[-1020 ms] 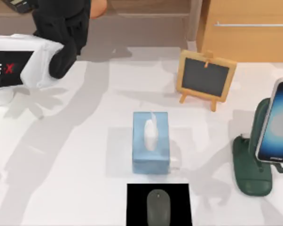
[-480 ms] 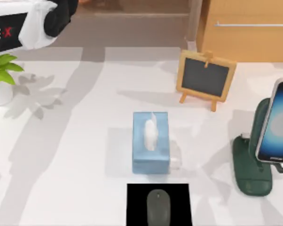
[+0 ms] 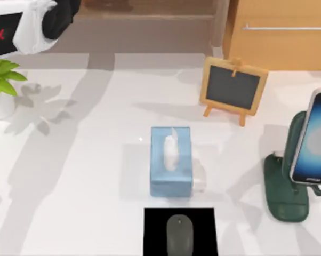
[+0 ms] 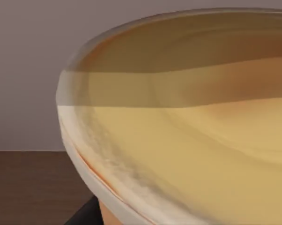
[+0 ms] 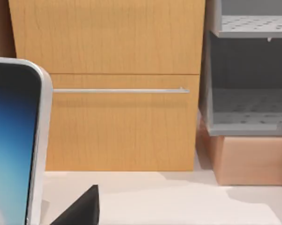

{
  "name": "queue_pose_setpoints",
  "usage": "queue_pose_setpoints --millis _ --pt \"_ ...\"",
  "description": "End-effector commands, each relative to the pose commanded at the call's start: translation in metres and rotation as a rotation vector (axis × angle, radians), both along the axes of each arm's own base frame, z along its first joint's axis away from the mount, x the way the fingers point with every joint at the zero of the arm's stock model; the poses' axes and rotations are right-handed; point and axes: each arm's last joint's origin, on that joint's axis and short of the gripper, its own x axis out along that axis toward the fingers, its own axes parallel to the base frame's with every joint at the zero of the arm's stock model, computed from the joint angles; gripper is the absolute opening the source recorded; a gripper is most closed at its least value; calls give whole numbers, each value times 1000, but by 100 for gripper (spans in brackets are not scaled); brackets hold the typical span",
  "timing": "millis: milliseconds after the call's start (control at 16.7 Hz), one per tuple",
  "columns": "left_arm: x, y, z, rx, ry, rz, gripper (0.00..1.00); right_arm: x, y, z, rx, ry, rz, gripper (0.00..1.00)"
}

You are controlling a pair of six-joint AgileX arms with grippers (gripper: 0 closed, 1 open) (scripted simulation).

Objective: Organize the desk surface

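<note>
- Desk surface (image 3: pixel 80 176) spans the whole lower top view; white, flat, everything below sits on it.
- Wooden cabinet (image 3: pixel 280 32) with its metal handle (image 5: pixel 120 90) is set at the far right edge.
- Left arm (image 3: pixel 30 24) is seen at the far left corner, above the potted plant (image 3: pixel 0 80); the grip state cannot be told. A tan bowl (image 4: pixel 188 140) is seen close up in the left wrist view.
- Phone (image 3: pixel 315 138) is propped on a green stand (image 3: pixel 283 186) at the right; the right arm's wrist camera sits just beside it, a black fingertip seen at the bottom of its view.
- Small chalkboard easel (image 3: pixel 233 88) stands behind centre.
- Tissue box (image 3: pixel 171 160) lies at centre, long axis running front-to-back, well apart from the left arm; the right arm is judged nearer.
- Mouse (image 3: pixel 179 234) rests on a black mat (image 3: pixel 152 232), just in front of the box.
</note>
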Motion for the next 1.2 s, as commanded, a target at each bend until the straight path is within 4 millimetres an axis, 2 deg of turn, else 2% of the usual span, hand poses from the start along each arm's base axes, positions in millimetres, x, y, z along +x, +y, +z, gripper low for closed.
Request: queue_pose_setpoints --millis 240,540,900,1200 --pt "-3 28 6 75 -2 172 0 0 0 0 0 0 0 100" --pt "-5 38 12 97 -17 238 0 0 0 0 0 0 0 100" --pt "0 24 13 53 -37 188 0 0 0 0 0 0 0 100" --pt "3 0 1 -9 -11 0 0 0 0 0 0 0 0 100"
